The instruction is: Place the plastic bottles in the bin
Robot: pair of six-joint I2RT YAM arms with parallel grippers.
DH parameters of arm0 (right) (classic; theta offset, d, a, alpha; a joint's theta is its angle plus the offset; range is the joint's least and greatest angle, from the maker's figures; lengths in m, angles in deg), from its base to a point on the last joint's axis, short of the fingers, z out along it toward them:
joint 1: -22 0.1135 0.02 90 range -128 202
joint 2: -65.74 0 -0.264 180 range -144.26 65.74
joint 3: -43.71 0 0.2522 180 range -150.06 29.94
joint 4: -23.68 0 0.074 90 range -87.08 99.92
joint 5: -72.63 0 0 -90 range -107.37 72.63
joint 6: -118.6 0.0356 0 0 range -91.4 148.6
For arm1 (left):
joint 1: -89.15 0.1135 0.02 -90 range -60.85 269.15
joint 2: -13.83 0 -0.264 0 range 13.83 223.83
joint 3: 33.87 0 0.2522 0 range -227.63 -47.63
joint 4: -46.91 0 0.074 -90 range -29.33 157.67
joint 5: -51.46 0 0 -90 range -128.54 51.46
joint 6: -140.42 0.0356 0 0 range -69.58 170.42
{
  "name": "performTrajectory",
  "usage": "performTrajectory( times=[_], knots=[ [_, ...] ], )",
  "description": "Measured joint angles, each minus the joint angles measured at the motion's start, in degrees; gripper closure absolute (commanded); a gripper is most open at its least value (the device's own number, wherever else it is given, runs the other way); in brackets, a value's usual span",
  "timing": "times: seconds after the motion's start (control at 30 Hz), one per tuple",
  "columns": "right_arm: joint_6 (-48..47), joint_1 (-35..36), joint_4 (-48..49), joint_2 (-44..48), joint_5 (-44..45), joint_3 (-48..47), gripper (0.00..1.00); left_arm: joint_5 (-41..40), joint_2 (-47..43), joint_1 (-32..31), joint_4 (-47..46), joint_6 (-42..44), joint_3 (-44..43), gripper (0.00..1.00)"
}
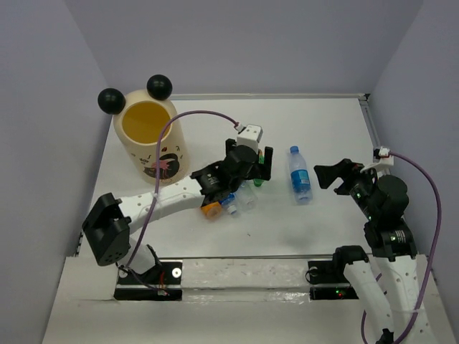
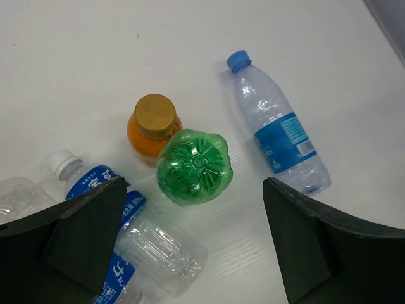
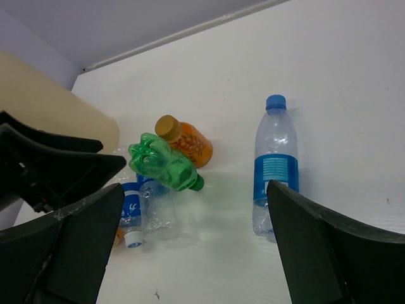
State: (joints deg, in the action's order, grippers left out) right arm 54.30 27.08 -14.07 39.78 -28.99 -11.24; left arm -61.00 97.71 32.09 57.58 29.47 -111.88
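Note:
The cream-yellow bin with two black ball ears stands at the far left. A cluster of plastic bottles lies mid-table: a green bottle tilted base-up, an orange bottle beside it, and two clear blue-labelled bottles under my left arm. Another orange bottle pokes out below that arm. My left gripper hovers open above the green bottle and holds nothing. A clear bottle with a blue cap lies alone to the right. My right gripper stands open just right of it, empty.
White walls close the table at the back and on both sides. A metal rail runs along the right edge. The left arm's purple cable arcs in front of the bin.

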Motion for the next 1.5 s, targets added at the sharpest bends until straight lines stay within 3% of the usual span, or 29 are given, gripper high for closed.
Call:
performTrajectory(
  times=[0.43,0.57,0.7,0.93,1.13,1.23,1.37,1.5],
  knots=[
    [0.0,0.0,0.1,0.0,-3.8,0.9,0.0,-8.1,17.1,-1.7,4.7,5.1,-13.1,0.01],
    [0.0,0.0,0.2,0.0,-4.3,0.9,0.0,-9.1,19.0,-1.7,6.0,5.6,-13.6,0.09],
    [0.0,0.0,0.4,0.0,-4.8,0.9,0.0,-9.8,19.9,-1.7,6.6,5.8,-13.6,0.33],
    [0.3,0.0,0.6,0.8,-5.0,2.3,0.0,-11.1,18.9,-2.4,6.7,6.2,-13.0,0.45],
    [0.5,0.0,0.7,1.0,-4.9,2.4,0.0,-10.4,7.8,-5.3,5.7,7.3,-10.4,0.55],
    [0.5,0.0,0.6,1.8,-4.9,2.4,0.0,-11.9,-5.0,-6.3,4.3,8.2,-8.2,0.55],
    [0.9,0.0,0.9,2.5,-5.1,2.5,0.0,-20.8,-23.1,-6.0,2.3,10.7,-6.7,0.56],
    [0.9,0.0,0.9,2.3,-5.6,2.7,0.0,-30.2,-33.3,-5.3,2.1,13.4,-6.3,0.61]
  ],
)
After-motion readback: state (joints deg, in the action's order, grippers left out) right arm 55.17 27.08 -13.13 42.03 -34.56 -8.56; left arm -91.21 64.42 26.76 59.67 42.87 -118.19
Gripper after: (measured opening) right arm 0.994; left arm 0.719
